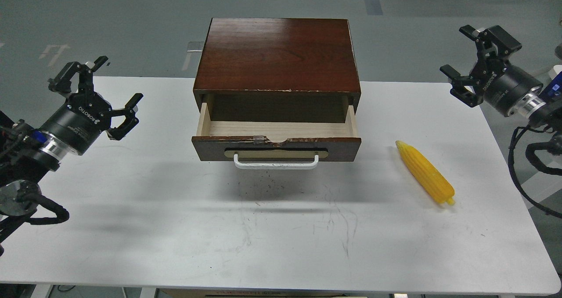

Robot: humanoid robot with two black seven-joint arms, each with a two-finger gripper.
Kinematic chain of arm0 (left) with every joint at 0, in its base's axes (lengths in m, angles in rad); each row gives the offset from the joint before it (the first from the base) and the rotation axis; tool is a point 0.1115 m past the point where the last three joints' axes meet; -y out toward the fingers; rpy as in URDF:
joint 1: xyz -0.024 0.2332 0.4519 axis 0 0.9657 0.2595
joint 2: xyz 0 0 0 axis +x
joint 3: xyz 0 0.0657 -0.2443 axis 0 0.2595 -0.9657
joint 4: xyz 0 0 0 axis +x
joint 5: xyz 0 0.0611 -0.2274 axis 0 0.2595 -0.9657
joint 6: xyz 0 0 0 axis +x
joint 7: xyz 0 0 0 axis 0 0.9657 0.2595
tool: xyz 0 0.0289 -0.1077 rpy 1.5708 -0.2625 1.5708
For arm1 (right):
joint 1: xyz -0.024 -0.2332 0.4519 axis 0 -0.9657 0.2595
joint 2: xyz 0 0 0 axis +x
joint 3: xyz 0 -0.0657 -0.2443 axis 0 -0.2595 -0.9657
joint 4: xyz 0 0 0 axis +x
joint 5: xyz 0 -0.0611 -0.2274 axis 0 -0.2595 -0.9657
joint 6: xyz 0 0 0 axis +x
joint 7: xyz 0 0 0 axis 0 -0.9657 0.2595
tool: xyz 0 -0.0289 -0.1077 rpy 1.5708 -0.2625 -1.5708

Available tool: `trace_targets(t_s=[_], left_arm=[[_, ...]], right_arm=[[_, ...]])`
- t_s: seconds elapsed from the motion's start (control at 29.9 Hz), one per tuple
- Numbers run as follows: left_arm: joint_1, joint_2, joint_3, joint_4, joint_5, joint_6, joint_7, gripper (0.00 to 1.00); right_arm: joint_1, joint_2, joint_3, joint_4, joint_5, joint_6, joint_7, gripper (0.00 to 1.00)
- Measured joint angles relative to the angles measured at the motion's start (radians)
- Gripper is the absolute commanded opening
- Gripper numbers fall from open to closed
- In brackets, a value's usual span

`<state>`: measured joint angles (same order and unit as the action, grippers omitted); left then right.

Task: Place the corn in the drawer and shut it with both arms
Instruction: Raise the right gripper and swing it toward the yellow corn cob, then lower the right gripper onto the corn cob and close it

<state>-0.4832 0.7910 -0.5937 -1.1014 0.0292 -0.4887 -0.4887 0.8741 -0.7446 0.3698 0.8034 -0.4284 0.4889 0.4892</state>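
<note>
Likely light, stiff and slick, the toy corn cob (425, 173) suits a mid-body pinch across its ribs; your left gripper (102, 91) and right gripper (473, 54) both hang spread, empty.

"ROBOTIQ" in white on left pincer (100, 92) body, same brand, upside down, on right pincer (475, 60) body

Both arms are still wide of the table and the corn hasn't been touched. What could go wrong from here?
1. The corn is round and lies loose at an angle on the table; the open right gripper could roll it away.
2. The drawer is only partly out, a shallow gap, so the corn may catch on its chipped front.

The left gripper is open and far off.
</note>
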Motion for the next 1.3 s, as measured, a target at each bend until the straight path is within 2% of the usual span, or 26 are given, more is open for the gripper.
trace_targets(t_s=[0.17, 0.3, 0.7, 0.9, 1.3], left_arm=[[0.0, 0.005, 0.001, -0.007, 0.0, 0.0, 0.0, 0.99], [0.0, 0.009, 0.003, -0.009, 0.0, 0.0, 0.0, 0.99], [-0.002, 0.009, 0.004, -0.011, 0.0, 0.0, 0.0, 0.99], [-0.002, 0.007, 0.005, -0.011, 0.0, 0.0, 0.0, 0.99], [0.0, 0.006, 0.002, -0.01, 0.0, 0.0, 0.0, 0.99]], right_arm=[[0.022, -0.072, -0.009, 0.088, -0.333, 0.0, 0.0, 1.0], [0.066, -0.087, -0.088, 0.134, -0.572, 0.0, 0.0, 1.0], [0.252, -0.042, -0.405, 0.133, -0.997, -0.003, -0.001, 1.0], [0.261, 0.0, -0.467, 0.116, -1.081, -0.02, -0.001, 1.0], [0.257, 0.075, -0.606, 0.045, -1.092, -0.096, -0.001, 1.0]])
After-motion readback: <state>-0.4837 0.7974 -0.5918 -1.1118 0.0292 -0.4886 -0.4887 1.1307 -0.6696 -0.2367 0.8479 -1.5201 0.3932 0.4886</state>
